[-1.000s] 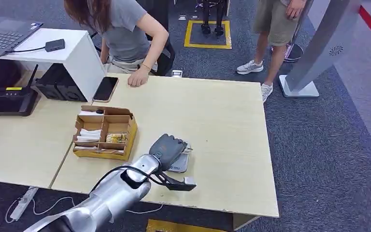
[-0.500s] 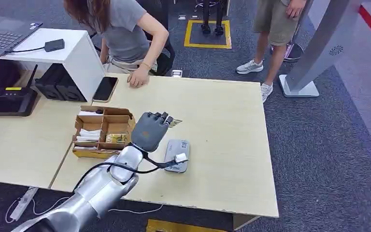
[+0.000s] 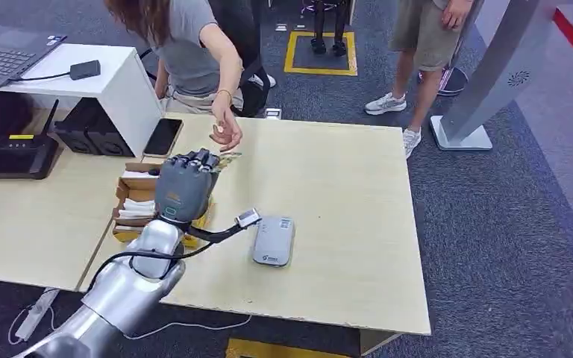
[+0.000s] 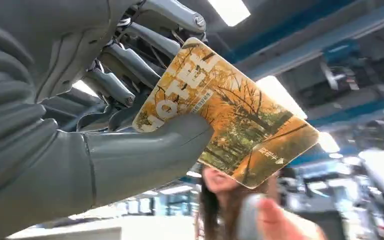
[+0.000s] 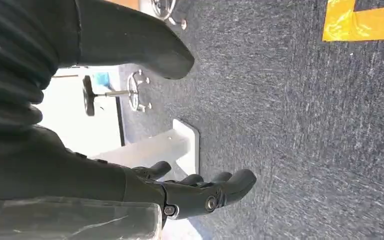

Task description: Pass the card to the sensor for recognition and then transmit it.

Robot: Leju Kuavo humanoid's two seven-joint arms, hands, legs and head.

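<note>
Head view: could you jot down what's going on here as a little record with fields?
left hand: raised over the table, holds the card between thumb and fingers
card: orange tree picture, printed letters
sensor: grey, flat on the table, nothing on it
person's hand: open, reaching toward the card, not touching it
box: cardboard, compartments, beside the left hand
right hand: hangs over carpet, holds nothing

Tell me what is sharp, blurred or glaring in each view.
Head view: evenly lit and sharp, with the table showing no harsh shadows. Left wrist view: the card in the left robot hand is crisp, ceiling lights glare, and the person's hand behind is blurred. Right wrist view: carpet sharp, the bright patch overexposed.
</note>
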